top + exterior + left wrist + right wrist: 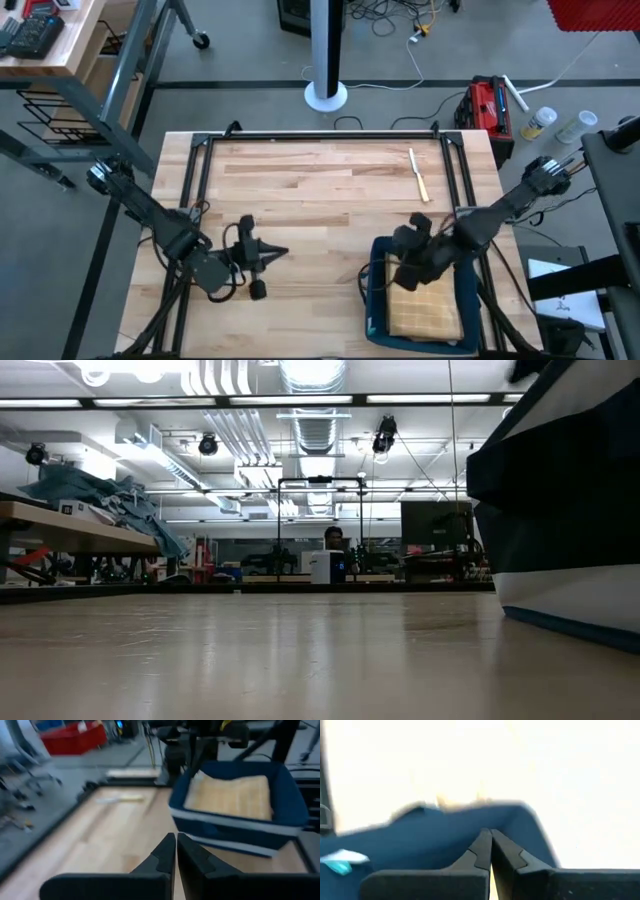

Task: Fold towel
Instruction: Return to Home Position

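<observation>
- Spanning the frame, a pale wooden worktop (320, 190) sits inside a black rail frame on a grey floor.
- Beyond its far edge stands a white pole base (326, 96); a red toolbox (487, 105) is off the far-right corner.
- A thin pale stick (418, 175) lies near the far-right corner.
- The low view looks into a lit workshop with a person (334, 538) seated far back.
- The blue bin (375, 290) is at the near-right corner, on the arms' side, with the folded yellow towel (425, 312) flat inside.
- The right gripper (402, 272) is over the bin's far-left rim, above the towel; its jaws are pressed together and hold nothing.
- The left gripper (283, 253) is toward the near-left, pointing at the bin, well apart from it; its jaws are closed and empty.
</observation>
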Robot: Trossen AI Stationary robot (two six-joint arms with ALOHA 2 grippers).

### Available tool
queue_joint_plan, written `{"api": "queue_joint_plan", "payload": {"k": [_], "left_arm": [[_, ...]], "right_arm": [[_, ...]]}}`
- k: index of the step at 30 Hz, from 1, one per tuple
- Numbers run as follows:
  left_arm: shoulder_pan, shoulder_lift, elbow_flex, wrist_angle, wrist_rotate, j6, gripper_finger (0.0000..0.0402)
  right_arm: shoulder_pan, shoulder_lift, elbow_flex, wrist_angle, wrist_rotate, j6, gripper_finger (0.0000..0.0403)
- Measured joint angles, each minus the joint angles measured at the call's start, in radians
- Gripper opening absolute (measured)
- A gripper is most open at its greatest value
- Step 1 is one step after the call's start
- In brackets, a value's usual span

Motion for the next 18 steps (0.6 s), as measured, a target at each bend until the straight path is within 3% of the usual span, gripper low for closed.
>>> {"api": "queue_joint_plan", "payload": {"k": [5,10,13,16,18], "left_arm": [[0.006,-0.061,0.019,-0.003,-0.06,0.136,0.0007],[0.006,-0.131,0.002,-0.02,-0.061,0.223,0.0001],[0.007,-0.169,-0.006,-0.052,-0.008,0.236,0.0002],[0.013,-0.201,-0.018,-0.056,0.123,0.298,0.0003],[0.023,-0.212,-0.029,-0.054,0.148,0.322,0.0001]], "right_arm": [[0.003,-0.136,0.069,0.123,0.202,-0.289,0.0],[0.022,-0.245,0.062,0.366,0.26,-0.663,0.0],[0.019,-0.279,0.061,0.439,0.251,-0.855,0.0],[0.022,-0.28,0.058,0.485,0.137,-0.962,0.0],[0.023,-0.278,0.056,0.531,0.114,-1.055,0.0]]}}
